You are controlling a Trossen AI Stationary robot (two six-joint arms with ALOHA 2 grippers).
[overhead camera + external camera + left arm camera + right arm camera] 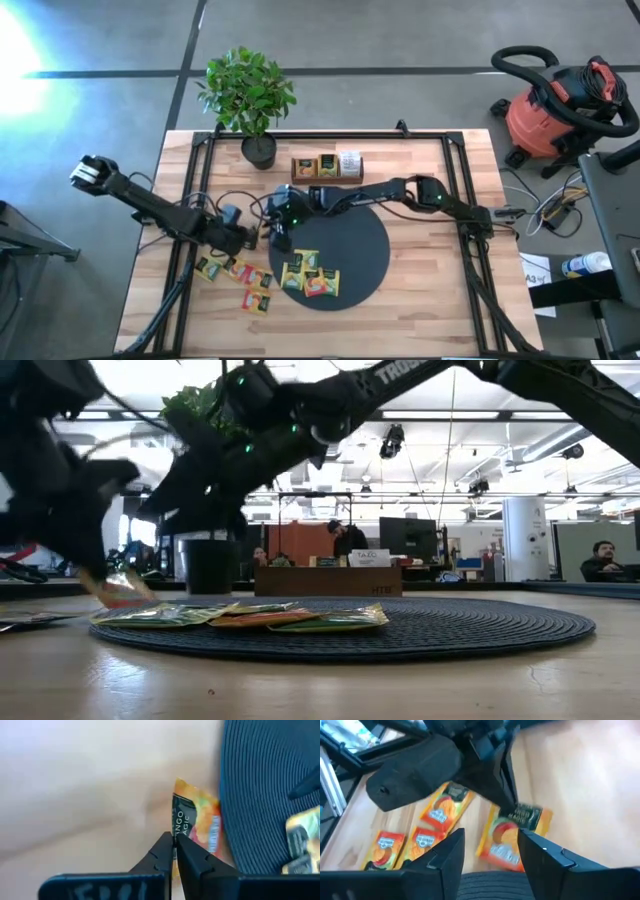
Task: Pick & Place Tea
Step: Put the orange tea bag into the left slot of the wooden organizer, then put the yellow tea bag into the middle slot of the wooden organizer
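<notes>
I see my left gripper (174, 851) pinching an orange tea sachet (197, 822) by its edge, just off the black disc (260, 795); right gripper (487, 845) hovers spread above it.

Bright overhead lighting; floor glare at upper left, wrist views motion-blurred.
</notes>
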